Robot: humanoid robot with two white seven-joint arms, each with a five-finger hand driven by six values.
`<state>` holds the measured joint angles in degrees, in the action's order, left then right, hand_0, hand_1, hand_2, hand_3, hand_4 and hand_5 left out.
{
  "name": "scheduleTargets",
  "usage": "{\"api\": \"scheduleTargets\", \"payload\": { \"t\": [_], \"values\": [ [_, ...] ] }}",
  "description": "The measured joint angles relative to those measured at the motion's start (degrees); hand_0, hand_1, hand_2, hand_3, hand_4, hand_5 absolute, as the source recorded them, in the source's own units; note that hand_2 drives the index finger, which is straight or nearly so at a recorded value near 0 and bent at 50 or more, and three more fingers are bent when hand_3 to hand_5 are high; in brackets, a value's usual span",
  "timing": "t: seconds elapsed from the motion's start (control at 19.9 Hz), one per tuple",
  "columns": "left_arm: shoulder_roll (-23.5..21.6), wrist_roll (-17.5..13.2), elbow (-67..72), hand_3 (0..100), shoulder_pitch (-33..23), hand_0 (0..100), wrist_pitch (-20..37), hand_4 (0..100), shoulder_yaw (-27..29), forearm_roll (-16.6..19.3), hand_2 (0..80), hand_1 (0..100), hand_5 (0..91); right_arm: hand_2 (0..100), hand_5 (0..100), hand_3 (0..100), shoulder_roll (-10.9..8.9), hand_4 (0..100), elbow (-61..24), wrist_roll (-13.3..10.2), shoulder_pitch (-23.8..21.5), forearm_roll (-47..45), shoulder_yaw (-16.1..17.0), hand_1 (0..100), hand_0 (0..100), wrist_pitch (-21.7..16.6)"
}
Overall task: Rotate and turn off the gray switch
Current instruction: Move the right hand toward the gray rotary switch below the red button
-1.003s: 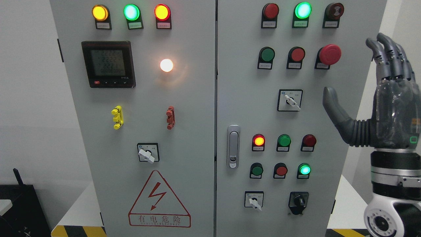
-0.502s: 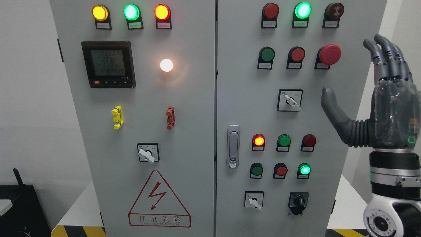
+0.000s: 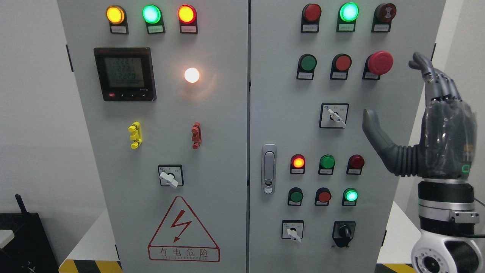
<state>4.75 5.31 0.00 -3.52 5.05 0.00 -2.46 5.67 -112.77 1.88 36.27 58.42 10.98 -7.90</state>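
A grey-white rotary switch sits in a black-framed square on the right cabinet door, its lever pointing down-right. My right hand is raised just right of it, open, palm toward the panel. Its thumb stretches left, a short gap from the switch frame, and its fingers curl slightly at the tips. Nothing is held. Two similar grey switches sit lower: one on the left door, one at the bottom right. My left arm is out of view.
The grey cabinet carries lit lamps, push buttons, a red mushroom stop button left of the fingertips, a black rotary knob, a door latch and a meter. A black box stands at the lower left.
My right hand has shifted left and a little lower, closer to the upper grey switch. Its fingers have tipped forward toward the panel.
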Motion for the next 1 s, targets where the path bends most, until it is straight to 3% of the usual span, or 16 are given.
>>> {"api": "scheduleTargets", "payload": {
  "t": [0.3,0.65,1.0],
  "values": [
    [0.0,0.0,0.0,0,0.0,12,0.0,0,0.0,0.0,0.0,39,0.0,42,100,83,0.67,85,0.0,-0.4,-1.2,-0.6,-1.5,34,26,3.5],
    [0.0,-0.1,0.0,0,0.0,12,0.0,0,0.0,0.0,0.0,39,0.0,49,100,84,1.09,86,0.1,-0.6,-2.4,-0.8,-3.6,33,15,8.2],
    [0.0,-0.3,0.0,0,0.0,12,0.0,0,0.0,0.0,0.0,39,0.0,51,100,88,1.29,89,0.5,-0.1,-3.0,-0.8,-5.6,35,12,11.9]
  ]
}}
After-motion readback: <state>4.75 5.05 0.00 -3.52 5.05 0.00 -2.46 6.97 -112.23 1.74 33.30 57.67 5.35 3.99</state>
